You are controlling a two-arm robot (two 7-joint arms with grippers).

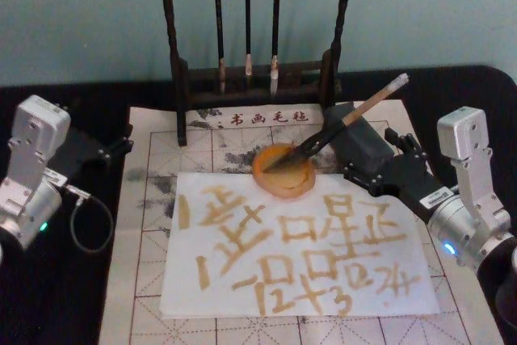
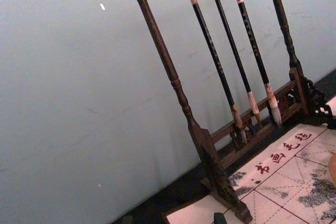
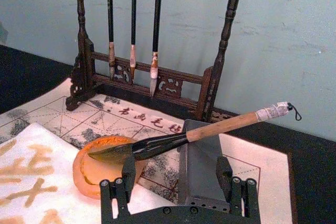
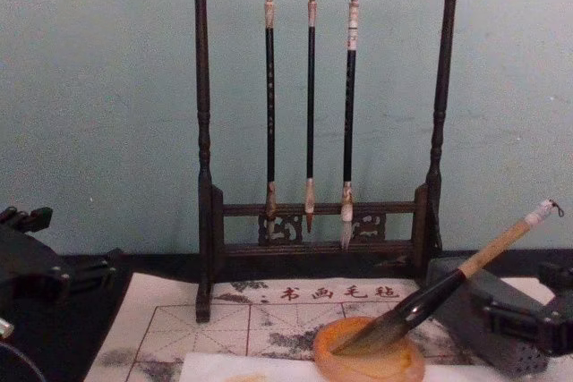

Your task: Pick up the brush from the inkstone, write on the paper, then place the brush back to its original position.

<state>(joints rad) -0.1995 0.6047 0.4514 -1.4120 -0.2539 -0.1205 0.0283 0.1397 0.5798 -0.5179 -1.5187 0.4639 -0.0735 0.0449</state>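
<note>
Right gripper [image 3: 176, 174] stands open, empty, at 4 o'clock of the tan bamboo-handled brush [image 1: 339, 128], whose tuft rests in the round amber inkstone [image 1: 283, 174].

A black table [image 1: 73, 296] carries the gridded mat [image 1: 153, 224] and wooden brush rack [image 1: 258, 78]

Thin black-handled brushes [image 4: 311, 105] hanging on the rack: I count three
Thick bamboo-handled brush [image 1: 339, 129]: one
Round amber inkstone [image 1: 283, 173]: one
White paper sheet [image 1: 299, 248]: one
Dark wooden brush rack [image 4: 204, 158]: one

Silver-white arms, black grippers, blue lights, looped grey cable [image 1: 81, 220]
</note>
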